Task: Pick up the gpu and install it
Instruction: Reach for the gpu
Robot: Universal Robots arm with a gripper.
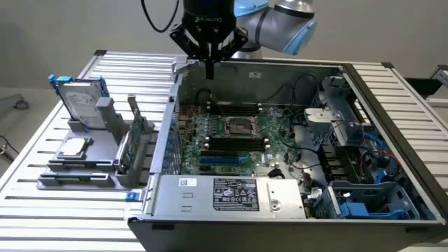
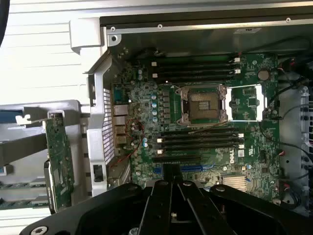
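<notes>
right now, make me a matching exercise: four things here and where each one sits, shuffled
1. green gpu card
2. silver hard drive with blue frame
3. small square silver chip
4. black gripper

a. lying face up on the grey holder
b. above the far side of the open computer case
c. on edge in the holder slot nearest the case
d. upright at the holder's far end

Pairs: 1-c, 2-d, 3-a, 4-b
</notes>
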